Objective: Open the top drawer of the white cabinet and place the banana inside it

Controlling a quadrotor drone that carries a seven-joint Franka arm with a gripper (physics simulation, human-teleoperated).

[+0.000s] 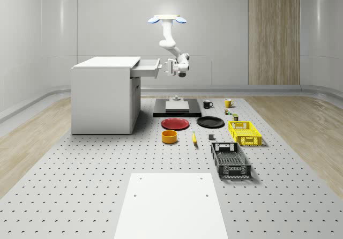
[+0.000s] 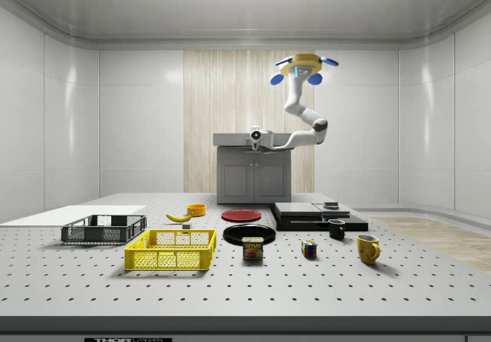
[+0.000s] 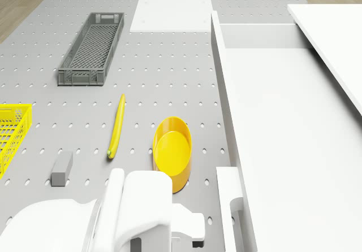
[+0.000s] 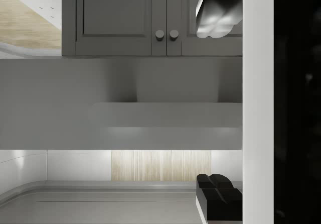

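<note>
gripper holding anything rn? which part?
The gripper is at the front handle of the partly open top drawer; whether it grips the handle cannot be told. The banana lies on the table.

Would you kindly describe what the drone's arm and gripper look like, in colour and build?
The arm is glossy white, made of rounded, tubular links with smooth elbow joints, hanging from a drone body with blue-tinted rotor discs. The gripper is a blocky white unit with dark details. No cables or markings can be made out.

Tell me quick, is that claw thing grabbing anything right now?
Gripper: at the top drawer's handle; whether it is open or shut cannot be told.
</note>
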